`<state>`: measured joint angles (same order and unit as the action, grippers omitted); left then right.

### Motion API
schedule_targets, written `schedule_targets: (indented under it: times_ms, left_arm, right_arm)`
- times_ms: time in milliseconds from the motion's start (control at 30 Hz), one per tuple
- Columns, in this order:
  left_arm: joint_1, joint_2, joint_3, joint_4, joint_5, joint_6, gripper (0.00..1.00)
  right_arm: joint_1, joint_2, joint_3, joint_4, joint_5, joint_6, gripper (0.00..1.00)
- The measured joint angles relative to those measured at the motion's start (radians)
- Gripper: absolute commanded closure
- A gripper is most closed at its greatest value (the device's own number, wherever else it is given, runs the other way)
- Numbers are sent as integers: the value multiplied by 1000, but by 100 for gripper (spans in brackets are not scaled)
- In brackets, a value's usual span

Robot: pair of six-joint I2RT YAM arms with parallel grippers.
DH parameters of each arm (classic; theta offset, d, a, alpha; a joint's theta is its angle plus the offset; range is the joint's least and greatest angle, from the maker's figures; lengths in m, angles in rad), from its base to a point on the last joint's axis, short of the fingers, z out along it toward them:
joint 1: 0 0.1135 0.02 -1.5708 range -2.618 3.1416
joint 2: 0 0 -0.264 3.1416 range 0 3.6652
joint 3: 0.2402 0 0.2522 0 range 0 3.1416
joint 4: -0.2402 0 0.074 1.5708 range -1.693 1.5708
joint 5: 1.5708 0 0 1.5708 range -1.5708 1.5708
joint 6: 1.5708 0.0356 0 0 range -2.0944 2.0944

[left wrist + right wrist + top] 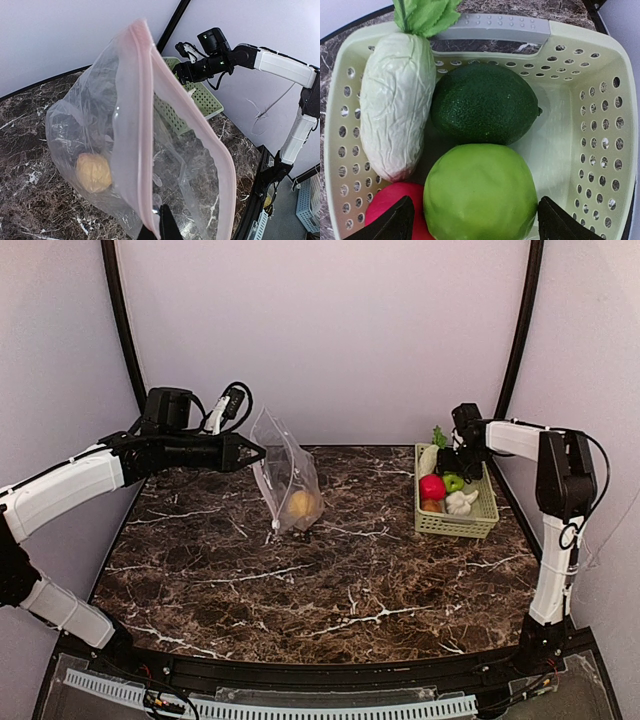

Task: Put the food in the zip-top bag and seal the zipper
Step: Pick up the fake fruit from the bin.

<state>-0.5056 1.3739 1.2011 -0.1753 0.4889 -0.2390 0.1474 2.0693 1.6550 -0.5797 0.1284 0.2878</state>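
Clear crinkly zip-top bag point(285, 475), upright at the far middle of the table point(300, 590), mouth open, whitish-pink zipper point(145, 125) unsealed, 1 orange point(301, 504) inside, white radish point(395, 105), dark green piece point(482, 102), green apple point(480, 192), red apple point(395, 202), garlic point(460, 502) lying in the pale green basket point(620, 125)

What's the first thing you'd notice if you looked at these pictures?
The clear zip-top bag held up by the left gripper at the table's back left, with an orange sitting inside. Then the pale green basket on the right, where the open right gripper straddles a big green apple beside a white radish and a dark green bumpy fruit.
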Motion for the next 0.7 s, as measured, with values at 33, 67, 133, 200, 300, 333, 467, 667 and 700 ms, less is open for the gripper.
schedule_targets:
  times_ms: [33, 67, 133, 200, 300, 333, 467, 667, 700]
  left_arm:
    - [0, 0, 0, 0, 0, 0, 99]
    - [0, 0, 0, 0, 0, 0, 99]
    - [0, 0, 0, 0, 0, 0, 99]
    - [0, 0, 0, 0, 0, 1, 99]
    - [0, 0, 0, 0, 0, 1, 99]
    - [0, 0, 0, 0, 0, 1, 99]
    - [0, 0, 0, 0, 0, 1, 99]
    - [0, 0, 0, 0, 0, 1, 99]
    - [0, 0, 0, 0, 0, 1, 99]
  right_arm:
    - [0, 8, 0, -1, 3, 3, 21]
    - [0, 10, 0, 1, 7, 2, 21]
    - [-2, 14, 0, 1, 14, 4, 24]
    - [-4, 14, 0, 1, 23, 4, 27]
    - [-4, 14, 0, 2, 31, 2, 30]
    - [-5, 14, 0, 2, 34, 3, 30]
    - [-5, 14, 0, 3, 37, 2, 23]
    - [-6, 15, 0, 3, 23, -8, 14]
    - [-8, 16, 0, 4, 19, -10, 14]
